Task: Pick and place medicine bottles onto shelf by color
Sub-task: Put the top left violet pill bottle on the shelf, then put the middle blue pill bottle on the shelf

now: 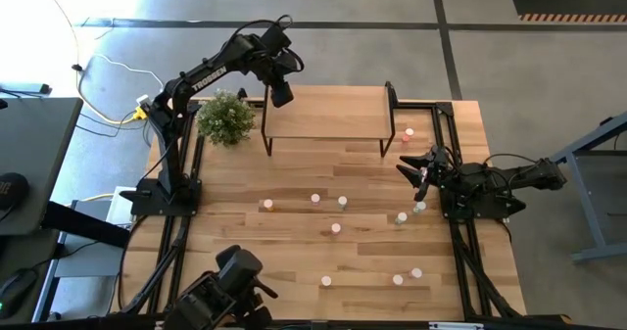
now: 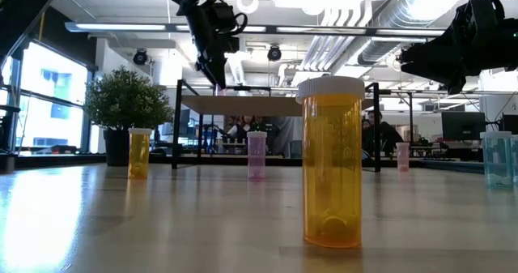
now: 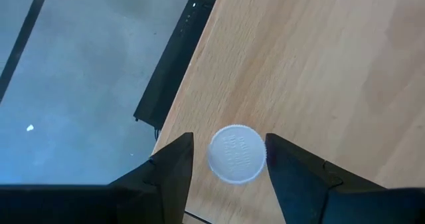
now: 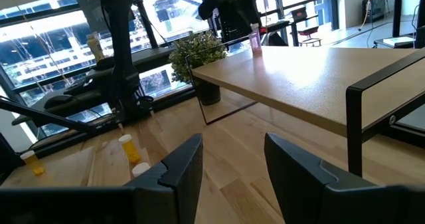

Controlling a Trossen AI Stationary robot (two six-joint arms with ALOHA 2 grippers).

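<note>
The shelf (image 1: 328,110) stands at the table's far side. My left gripper (image 1: 280,92) hangs over the shelf's left end, pointing down and open. Its fingers (image 3: 174,167) stand on either side of a white-capped bottle (image 3: 237,154) with a gap showing. This pink bottle (image 4: 255,38) stands upright on the shelf board near its edge. My right gripper (image 1: 416,168) hovers open near the table's right side, by the shelf's right leg. Several bottles stand scattered on the table, among them an orange one (image 1: 267,205), a pink one (image 1: 336,228) and a pale green one (image 1: 402,216).
A potted plant (image 1: 225,117) stands left of the shelf, close to my left arm. A pink bottle (image 1: 408,133) stands beside the shelf's right legs. More bottles (image 1: 416,272) sit near the table's near edge. A big orange bottle (image 2: 332,164) fills the low view's foreground.
</note>
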